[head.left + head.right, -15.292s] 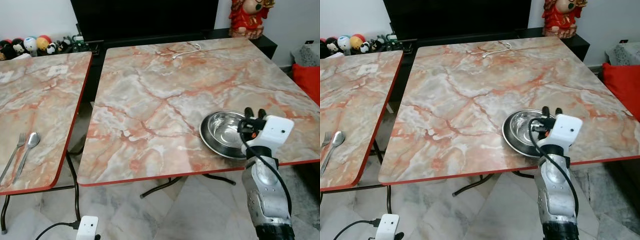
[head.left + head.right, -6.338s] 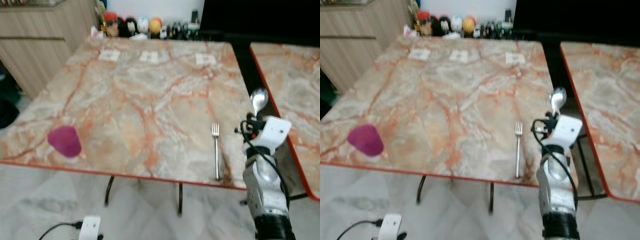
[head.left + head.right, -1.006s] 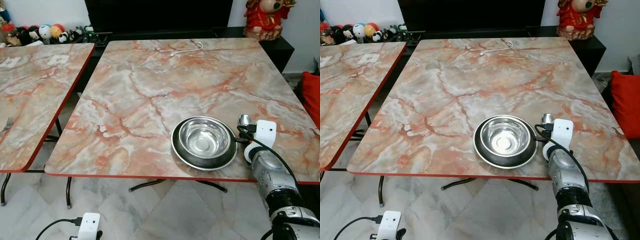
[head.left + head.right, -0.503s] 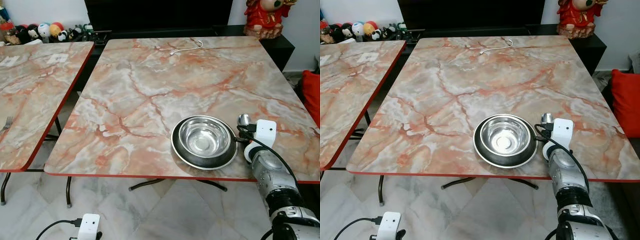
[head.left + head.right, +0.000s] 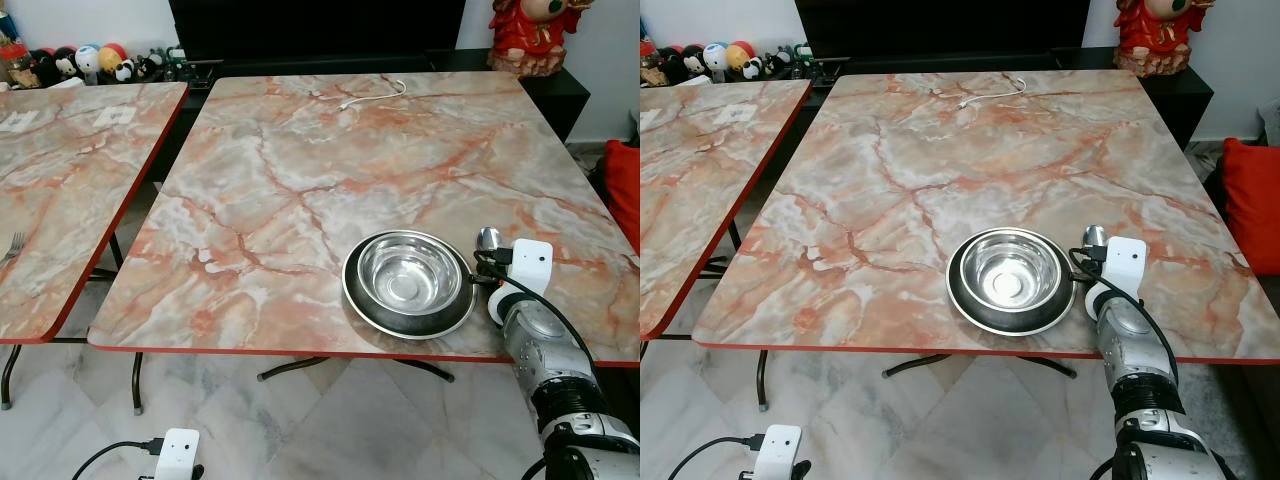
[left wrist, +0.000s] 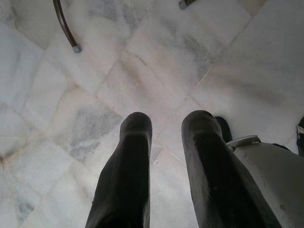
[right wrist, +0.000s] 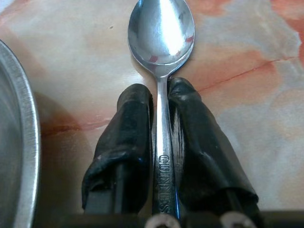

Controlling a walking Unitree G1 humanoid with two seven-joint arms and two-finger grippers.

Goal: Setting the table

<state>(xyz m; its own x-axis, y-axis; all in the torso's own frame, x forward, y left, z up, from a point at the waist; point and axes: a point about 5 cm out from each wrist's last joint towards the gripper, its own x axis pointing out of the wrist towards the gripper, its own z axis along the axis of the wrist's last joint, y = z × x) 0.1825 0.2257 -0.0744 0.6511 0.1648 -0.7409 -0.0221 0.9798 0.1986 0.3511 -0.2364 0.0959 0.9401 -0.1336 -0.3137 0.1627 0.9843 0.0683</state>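
2 folding tables with orange-veined marble tops and red edging stood side by side on a pale grey marble-tiled floor (image 5: pixel 330 420), the main table (image 5: pixel 330 170) on dark curved metal legs and the second table (image 5: pixel 70 180) across a narrow gap. A white cable (image 5: pixel 375 97) lay near the main table's far edge. Behind ran a low black cabinet (image 5: pixel 320 40) against a white wall (image 5: pixel 80 20), with small round figurines (image 5: pixel 90 62) at one end, a red figurine (image 5: pixel 530 30) at the other, and a red cushion (image 5: pixel 1248 205) nearby.

bright, even, sharp; soft glare on glossy tabletop (image 5: pixel 330 180)
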